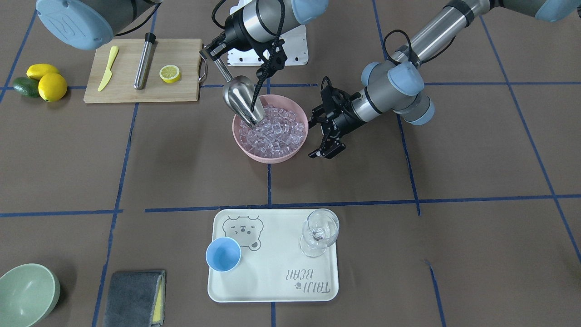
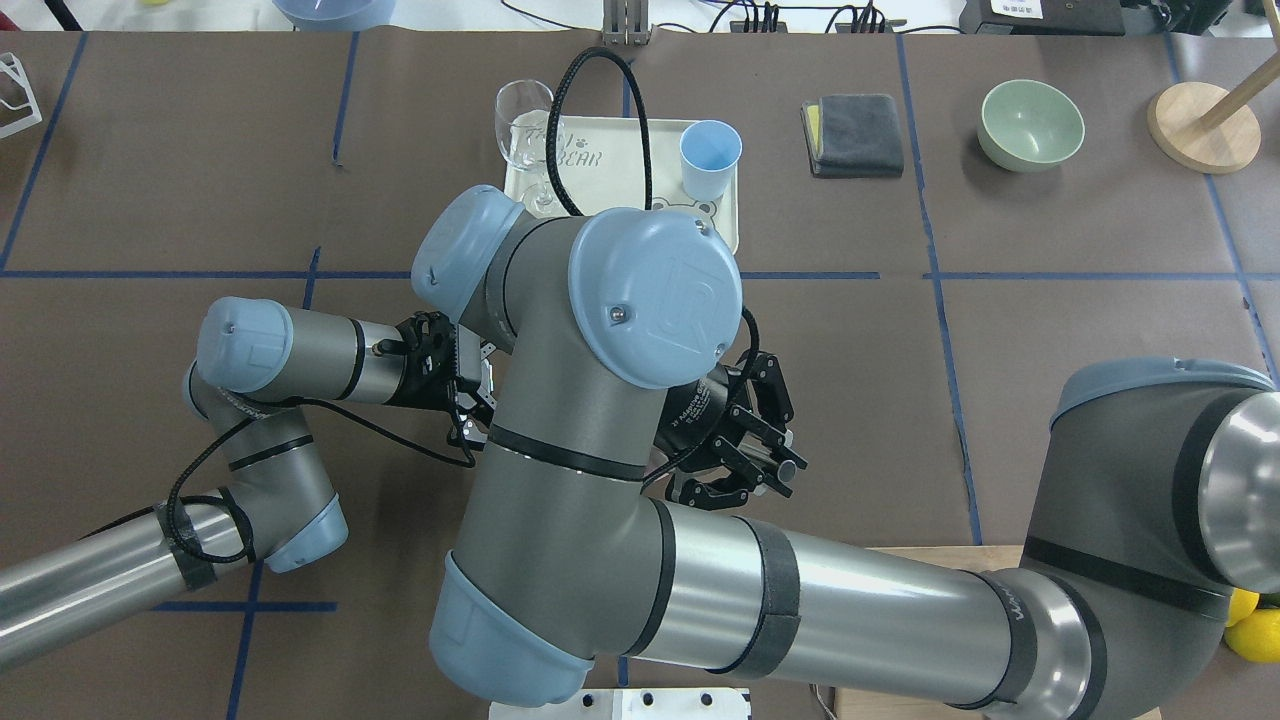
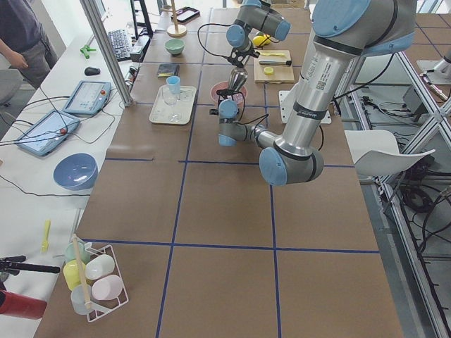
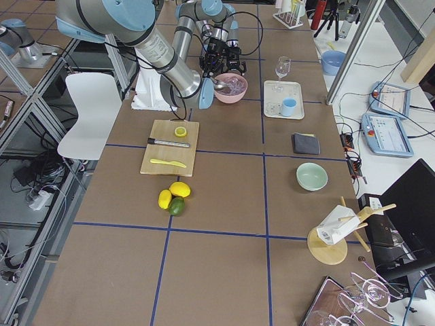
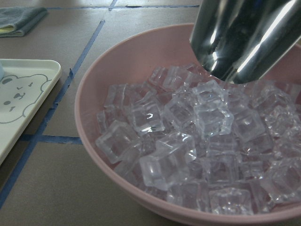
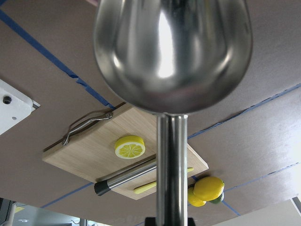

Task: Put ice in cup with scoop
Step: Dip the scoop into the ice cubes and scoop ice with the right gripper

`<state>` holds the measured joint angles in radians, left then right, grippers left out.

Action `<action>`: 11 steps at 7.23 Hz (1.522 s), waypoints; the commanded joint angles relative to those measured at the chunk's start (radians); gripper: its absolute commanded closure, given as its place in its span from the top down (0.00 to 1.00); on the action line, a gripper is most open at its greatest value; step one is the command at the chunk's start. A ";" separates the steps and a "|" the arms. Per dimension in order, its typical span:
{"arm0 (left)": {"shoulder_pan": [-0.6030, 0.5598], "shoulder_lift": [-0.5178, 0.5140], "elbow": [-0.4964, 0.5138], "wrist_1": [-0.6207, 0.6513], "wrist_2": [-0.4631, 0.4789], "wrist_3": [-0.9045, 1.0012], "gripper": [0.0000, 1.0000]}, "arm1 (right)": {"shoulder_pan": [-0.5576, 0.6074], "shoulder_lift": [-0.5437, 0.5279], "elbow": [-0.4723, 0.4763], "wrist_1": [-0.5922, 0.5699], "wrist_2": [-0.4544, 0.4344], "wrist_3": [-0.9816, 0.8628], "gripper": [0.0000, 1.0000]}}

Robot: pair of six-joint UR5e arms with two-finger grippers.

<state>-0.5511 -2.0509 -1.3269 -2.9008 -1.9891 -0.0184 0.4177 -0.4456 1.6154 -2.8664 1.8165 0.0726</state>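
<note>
The steel scoop (image 1: 240, 97) points down with its tip just above the ice (image 1: 274, 131) that fills a pink bowl (image 1: 272, 159). My right gripper (image 1: 209, 52) is shut on the scoop's thin handle above the bowl's back edge. The right wrist view shows the scoop's rounded back (image 6: 174, 52). My left gripper (image 1: 317, 136) is open and empty, close beside the bowl's rim. The left wrist view shows the ice (image 5: 188, 136) and the scoop's trough (image 5: 244, 37) above it. The light-blue cup (image 1: 223, 254) stands upright on a white tray (image 1: 272, 290), apart from both grippers; no ice shows in it.
A clear wine glass (image 1: 320, 231) stands on the same tray. A wooden cutting board (image 1: 181, 91) holds a yellow knife, a steel cylinder and a lemon slice. Lemons and an avocado (image 1: 41, 81), a green bowl (image 1: 27, 293) and a grey cloth (image 1: 134, 297) lie around.
</note>
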 commanded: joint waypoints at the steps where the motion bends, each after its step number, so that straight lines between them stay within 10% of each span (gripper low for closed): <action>1: -0.001 -0.002 0.000 0.000 0.001 0.000 1.00 | -0.004 -0.011 -0.029 0.094 -0.010 -0.001 0.00; 11: -0.001 -0.003 0.000 0.000 0.001 0.000 1.00 | -0.010 -0.232 0.058 0.476 -0.029 0.015 0.00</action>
<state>-0.5522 -2.0541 -1.3270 -2.9008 -1.9880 -0.0184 0.4081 -0.6186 1.6169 -2.4471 1.7873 0.0823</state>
